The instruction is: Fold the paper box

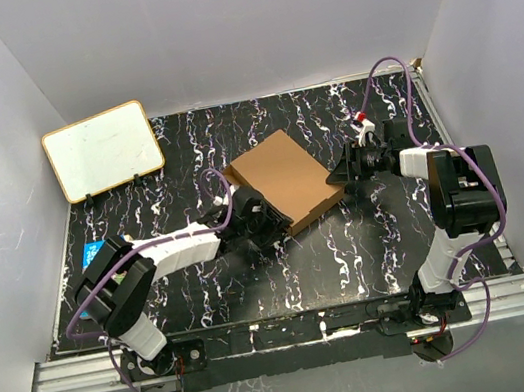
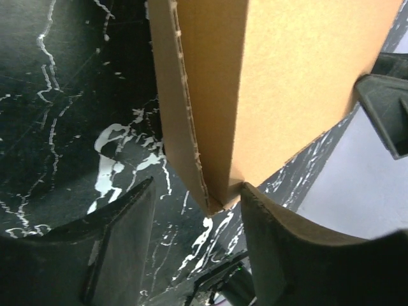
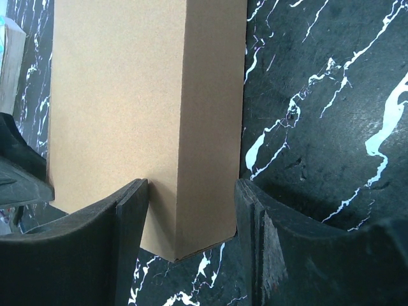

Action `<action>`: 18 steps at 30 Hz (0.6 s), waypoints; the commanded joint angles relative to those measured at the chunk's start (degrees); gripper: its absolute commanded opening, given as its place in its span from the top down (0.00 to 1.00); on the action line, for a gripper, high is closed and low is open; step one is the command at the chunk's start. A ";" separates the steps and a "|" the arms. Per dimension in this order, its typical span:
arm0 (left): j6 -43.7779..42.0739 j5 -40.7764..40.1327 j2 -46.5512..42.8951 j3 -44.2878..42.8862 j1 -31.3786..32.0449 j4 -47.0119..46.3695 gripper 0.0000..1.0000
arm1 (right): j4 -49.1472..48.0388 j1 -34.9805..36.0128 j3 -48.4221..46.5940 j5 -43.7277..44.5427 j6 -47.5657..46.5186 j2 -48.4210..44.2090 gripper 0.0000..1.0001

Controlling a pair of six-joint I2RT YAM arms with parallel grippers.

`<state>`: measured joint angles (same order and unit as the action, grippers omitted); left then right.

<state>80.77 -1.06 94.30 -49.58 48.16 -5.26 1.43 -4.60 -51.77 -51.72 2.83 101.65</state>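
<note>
The paper box (image 1: pixel 284 177) is a shallow brown cardboard box, its lid down but a side panel still standing out at the left, lying askew in the middle of the black marbled table. My left gripper (image 1: pixel 268 217) is at its near-left corner. In the left wrist view that gripper (image 2: pixel 197 191) is open, the box corner (image 2: pixel 217 127) sits between the fingers, and the right finger (image 2: pixel 268 223) touches it. My right gripper (image 1: pixel 342 179) is at the box's right corner. In the right wrist view this gripper (image 3: pixel 191 191) is open and straddles the box's side wall (image 3: pixel 210 127), both fingers close against the cardboard.
A white board with a tan frame (image 1: pixel 102 151) leans at the back left. A colourful book (image 1: pixel 97 251) lies at the table's left edge beside my left arm. White walls close in the table on three sides.
</note>
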 commanded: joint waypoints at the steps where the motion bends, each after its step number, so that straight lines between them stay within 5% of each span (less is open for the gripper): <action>1: -6.38 -3.49 -3.28 1.24 0.25 5.17 0.37 | 2.50 1.02 -0.44 4.16 -3.46 2.04 0.42; 4: -12.06 -5.02 -6.73 2.52 -1.97 5.32 0.17 | 2.85 1.00 -0.65 4.26 -3.62 2.27 0.42; 10: -24.27 11.44 -10.84 7.90 -18.85 -8.64 0.04 | 3.12 1.02 -0.84 4.32 -3.84 2.55 0.42; 18: -29.02 21.82 0.26 -0.95 -32.24 -11.37 0.03 | 3.62 1.09 -1.14 4.19 -4.16 2.77 0.42</action>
<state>55.48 11.94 89.14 -45.69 19.07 -12.71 2.44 -4.45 -52.53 -52.01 2.26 102.17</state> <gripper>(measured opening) 0.970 0.588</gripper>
